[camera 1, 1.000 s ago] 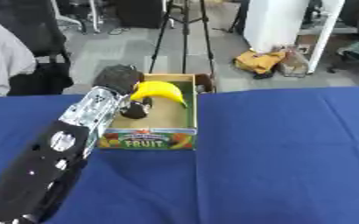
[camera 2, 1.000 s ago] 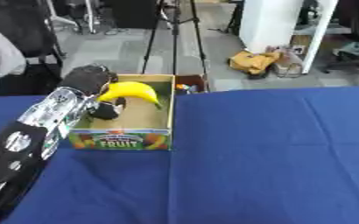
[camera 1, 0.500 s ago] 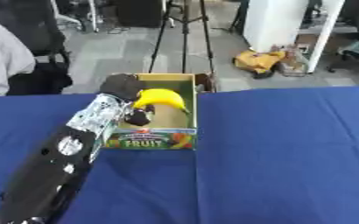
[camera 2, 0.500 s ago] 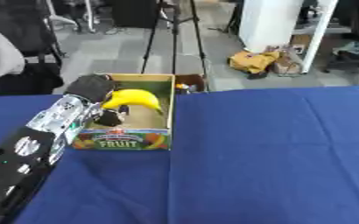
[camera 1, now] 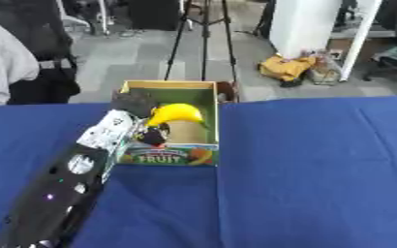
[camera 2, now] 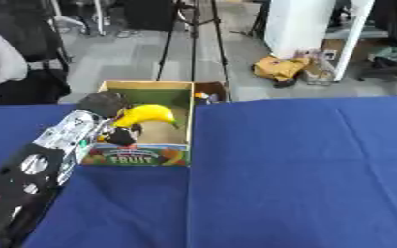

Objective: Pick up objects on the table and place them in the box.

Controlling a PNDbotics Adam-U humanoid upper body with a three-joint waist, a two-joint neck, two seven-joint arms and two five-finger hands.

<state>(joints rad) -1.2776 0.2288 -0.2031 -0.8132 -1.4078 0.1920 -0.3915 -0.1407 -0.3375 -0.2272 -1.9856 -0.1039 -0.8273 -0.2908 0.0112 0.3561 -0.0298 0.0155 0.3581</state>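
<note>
The left hand (camera 1: 138, 104) holds a banana (camera 1: 177, 114) over the fruit box (camera 1: 170, 156).

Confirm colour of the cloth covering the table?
Dark blue, plain, no pattern: the table cloth, best seen in the left eye view.

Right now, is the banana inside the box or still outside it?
Inside. The banana sits within the walls of the box, at the left hand; whether the hand grips it, cannot tell.

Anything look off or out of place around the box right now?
Nothing stands out. The box sits upright on the blue table, and the left hand holds the banana over its inside. Nothing spilled or damaged that I can see.
</note>
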